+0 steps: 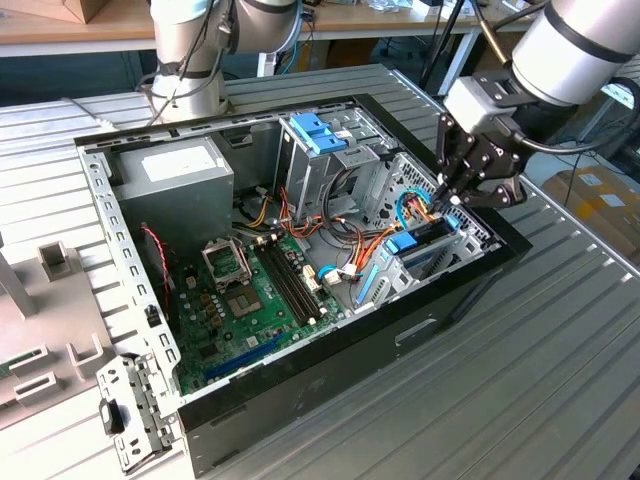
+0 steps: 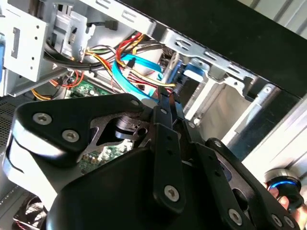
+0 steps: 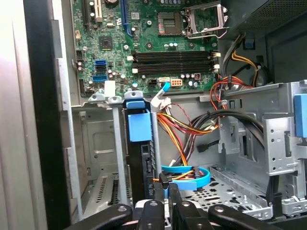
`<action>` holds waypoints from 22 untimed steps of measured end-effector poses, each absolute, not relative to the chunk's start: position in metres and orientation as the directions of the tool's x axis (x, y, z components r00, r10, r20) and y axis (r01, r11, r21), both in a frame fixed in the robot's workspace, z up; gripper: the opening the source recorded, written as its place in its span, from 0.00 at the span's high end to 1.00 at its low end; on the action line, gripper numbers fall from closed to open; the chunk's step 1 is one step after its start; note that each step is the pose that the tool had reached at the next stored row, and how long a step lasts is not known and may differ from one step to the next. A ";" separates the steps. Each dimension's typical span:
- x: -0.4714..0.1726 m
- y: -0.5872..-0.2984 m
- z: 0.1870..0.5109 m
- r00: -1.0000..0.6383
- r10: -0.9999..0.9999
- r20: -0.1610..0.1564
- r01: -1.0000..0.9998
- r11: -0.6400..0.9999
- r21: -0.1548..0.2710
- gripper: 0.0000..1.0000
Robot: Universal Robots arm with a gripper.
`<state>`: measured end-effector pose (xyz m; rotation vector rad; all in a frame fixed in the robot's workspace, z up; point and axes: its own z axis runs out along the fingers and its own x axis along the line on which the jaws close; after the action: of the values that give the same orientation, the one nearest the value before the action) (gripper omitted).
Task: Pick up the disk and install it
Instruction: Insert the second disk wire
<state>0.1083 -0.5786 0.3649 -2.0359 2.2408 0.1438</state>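
We see the disk [image 3: 140,129], dark drive w/ light blue carrier, standing on edge in the bay slot at the PC case [image 1: 440,300] front corner, gripper [image 1: 447,192] fingers closed on something thin, tips just above disk's rear end.

An open black computer case [image 1: 300,385] lay on a ribbed metal table [image 1: 560,380], directly under the gripper. Inside, a green motherboard [image 1: 255,300] sat well away from the gripper, toward the exterior view's left. A grey power supply [image 1: 175,180] occupied the corner beyond the motherboard. A metal drive cage [image 1: 330,175] topped by a blue-latched bracket [image 1: 318,133] stood near the gripper. Orange, red and yellow wires [image 3: 184,129] and a blue flat cable [image 3: 199,178] ran just beside the gripper. A loose metal bracket [image 1: 130,415] lay outside the case, well apart.
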 end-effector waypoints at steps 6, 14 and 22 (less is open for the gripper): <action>0.108 -0.585 0.363 -0.094 -0.985 -0.145 -0.995 0.096 -0.004 0.84; 0.108 -0.585 0.358 -0.094 -0.985 -0.145 -0.995 0.096 -0.004 0.84; 0.098 -0.585 0.355 -0.094 -0.985 -0.145 -0.995 0.096 -0.004 0.84</action>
<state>0.0979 -0.5854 0.3555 -2.0359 2.2408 0.1438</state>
